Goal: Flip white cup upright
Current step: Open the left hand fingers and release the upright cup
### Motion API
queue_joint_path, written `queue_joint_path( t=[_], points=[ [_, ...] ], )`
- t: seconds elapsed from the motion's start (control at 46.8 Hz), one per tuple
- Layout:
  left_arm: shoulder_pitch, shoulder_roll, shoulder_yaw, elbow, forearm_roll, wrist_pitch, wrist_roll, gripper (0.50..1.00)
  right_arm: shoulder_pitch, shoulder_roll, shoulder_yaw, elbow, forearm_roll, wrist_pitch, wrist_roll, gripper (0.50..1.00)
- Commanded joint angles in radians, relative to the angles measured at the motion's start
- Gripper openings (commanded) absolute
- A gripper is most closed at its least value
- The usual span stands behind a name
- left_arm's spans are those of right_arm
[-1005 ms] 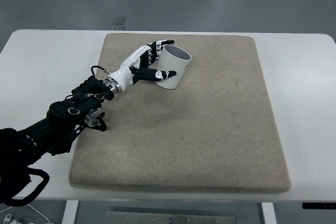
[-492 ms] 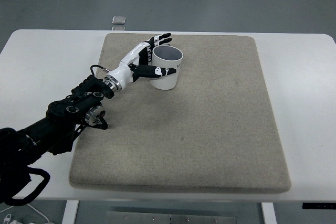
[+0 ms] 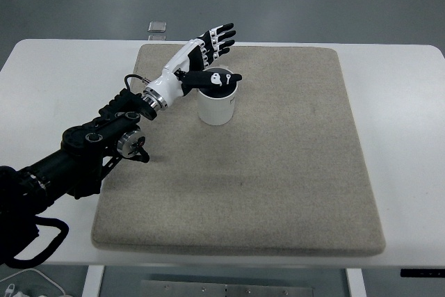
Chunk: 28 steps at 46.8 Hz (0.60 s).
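Observation:
The white cup (image 3: pixel 217 109) stands upright, mouth up, on the beige mat (image 3: pixel 292 158) near its far left part. My left hand (image 3: pixel 224 57) is just above and behind the cup. Its fingers (image 3: pixel 221 35) are spread out and point away from me, and the black-tipped thumb (image 3: pixel 221 79) lies across the cup's mouth. The hand holds nothing. The left arm runs back to the lower left edge. The right arm does not show.
The mat lies on a white table (image 3: pixel 55 81) with bare margins at left, right and front. A small grey object (image 3: pixel 158 26) sits just beyond the table's far edge.
The cup went from tilted in my left hand's grasp to standing upright on the mat. The fingers have opened and lifted off it.

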Motion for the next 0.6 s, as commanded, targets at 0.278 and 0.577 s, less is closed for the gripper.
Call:
queue_joint_path(
  t=[0.278, 0.577],
  points=[
    [-0.048, 0.000, -0.080, -0.013, -0.045, 0.008, 0.000, 0.996, 0.000, 0.000, 0.000, 0.000, 0.000, 0.006, 0.000, 0.930],
    [-0.149, -0.001, -0.075, 0.064, -0.152, 0.017, 0.000, 0.992, 0.000, 0.000, 0.002, 0.001, 0.000, 0.009, 0.000, 0.930]
  ],
)
